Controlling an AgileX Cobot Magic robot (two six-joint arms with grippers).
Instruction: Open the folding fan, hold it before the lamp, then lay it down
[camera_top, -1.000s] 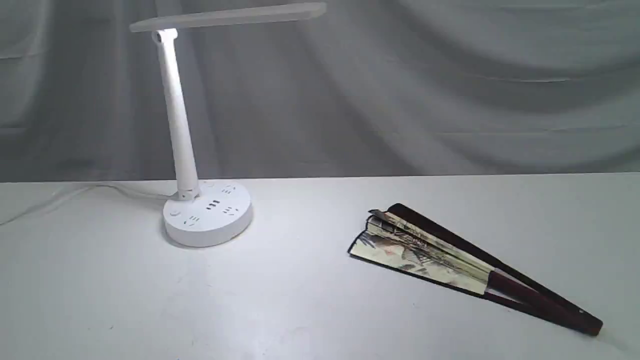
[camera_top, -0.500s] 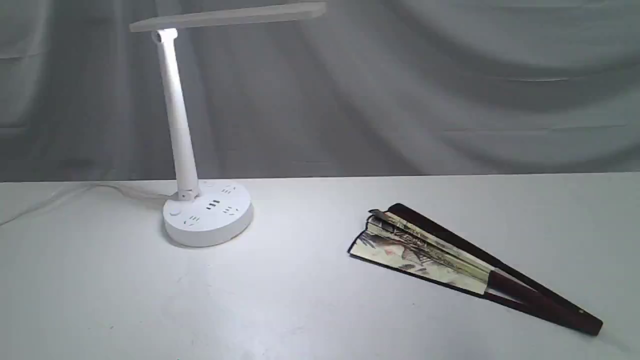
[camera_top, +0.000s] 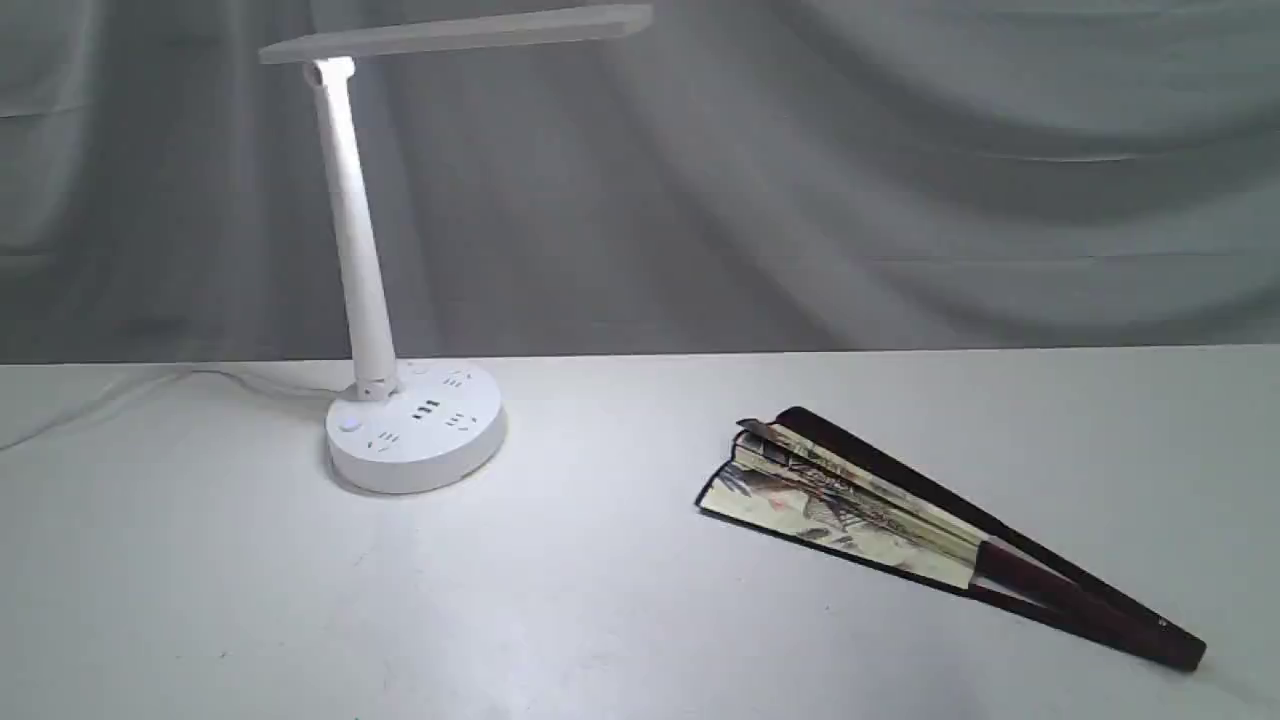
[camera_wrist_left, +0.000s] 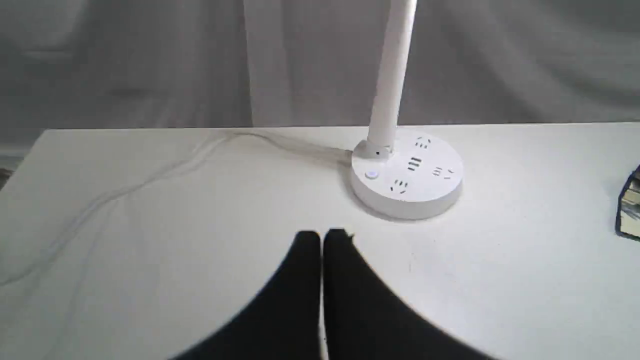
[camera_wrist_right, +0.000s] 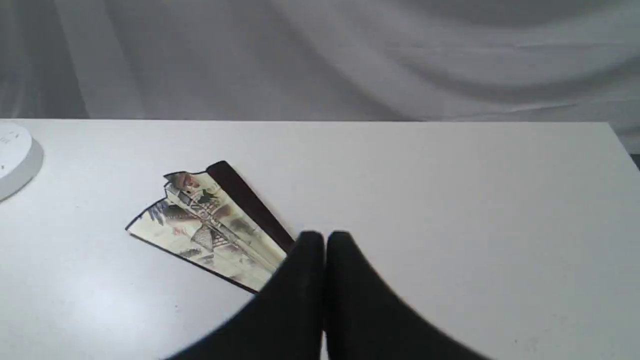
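In the exterior view the lamp (camera_top: 415, 428) stands on the table (camera_top: 620, 630) at about 10 o'clock from the middle. The folding fan (camera_top: 860, 505) lies flat at about 4 o'clock, well apart from the lamp. The wide end of the fan points toward 10 o'clock, to the lamp's base, and its pivot end toward 4 o'clock. A cable (camera_top: 100, 405) runs from the base toward 9 o'clock, and a curtain (camera_top: 900, 200) hangs behind the table.

Smooth, faintly glossy plastic is shown by the white round-based desk lamp (camera_top: 415, 430). Matt painted paper and dark maroon, slightly shiny wooden guards (camera_top: 880, 462) are seen on the pleated cream folding fan (camera_top: 850, 510).
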